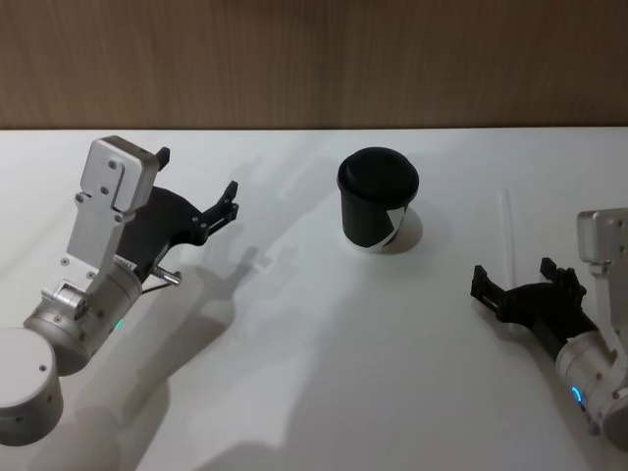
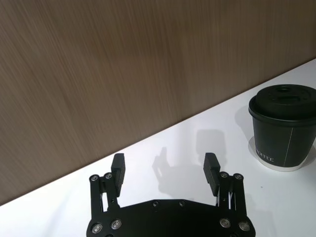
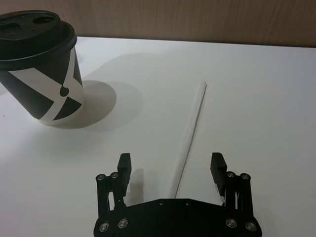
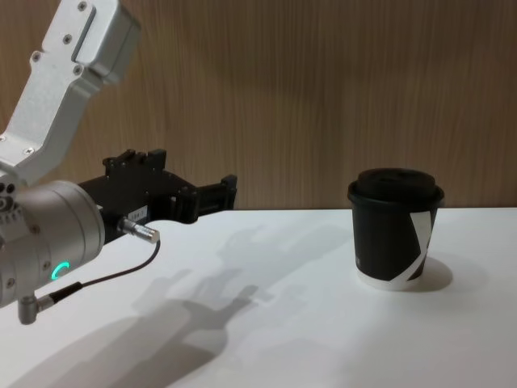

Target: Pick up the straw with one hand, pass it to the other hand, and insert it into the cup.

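White table (image 1: 294, 373) runs up to a wood-panelled wall (image 1: 294, 59) across the top of the head view. Left of centre, the left gripper (image 1: 197, 173) hangs over the table with its fingers spread and nothing between them. The cup (image 1: 378, 201) stands upright above centre, lid on. Near the right edge the straw (image 1: 508, 231) lies flat, faint against the table, its near end apparently reaching the spread fingers of the right gripper (image 1: 512, 273) at lower right. The left wrist view has the left gripper (image 2: 164, 168) at the bottom, parted and empty, and the cup (image 2: 284, 128) at the right edge. The right wrist view shows the straw (image 3: 193, 128) ending between the right gripper (image 3: 171, 165) and its parted fingers, with the cup (image 3: 42, 69) at upper left. In the chest view the left gripper (image 4: 194, 174) sits at left and the cup (image 4: 394, 230) at right.
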